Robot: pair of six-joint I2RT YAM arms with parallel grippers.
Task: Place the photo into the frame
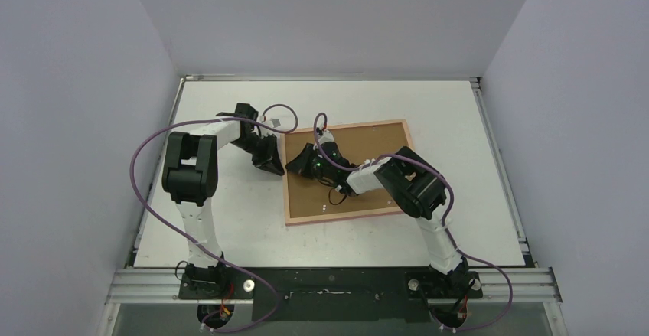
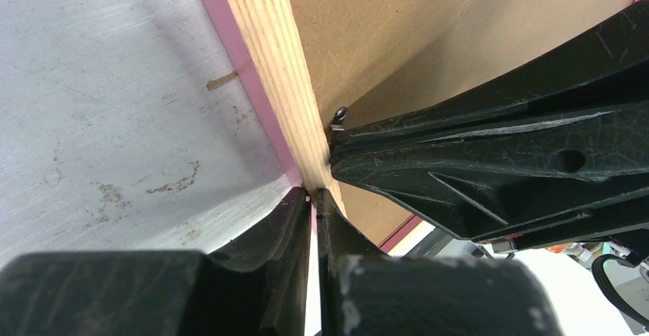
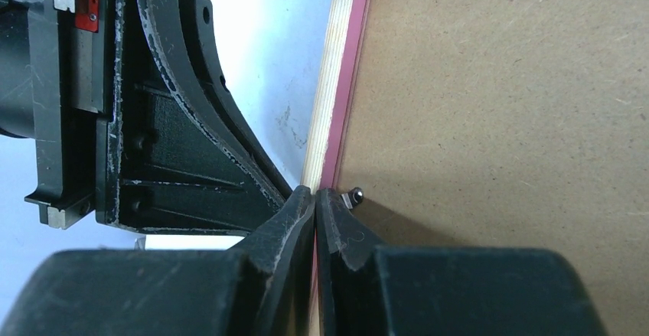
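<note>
The frame (image 1: pixel 344 217) is salmon pink with a pale grained edge, its hardboard backing (image 1: pixel 375 141) brown; my left end effector (image 2: pixel 314 194) and right end effector (image 3: pixel 315 192) are black.

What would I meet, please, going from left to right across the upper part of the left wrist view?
table → frame → backing board → right gripper

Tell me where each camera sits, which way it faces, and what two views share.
Top external: above and behind the bases, looking down on the table, both arms, the frame.
Left wrist: on the left arm, looking along its shut left end effector at the frame's edge.
Right wrist: looking along its shut right end effector at the backing panel.
Shared: both wrist views show the other end effector and a small metal tab.
</note>
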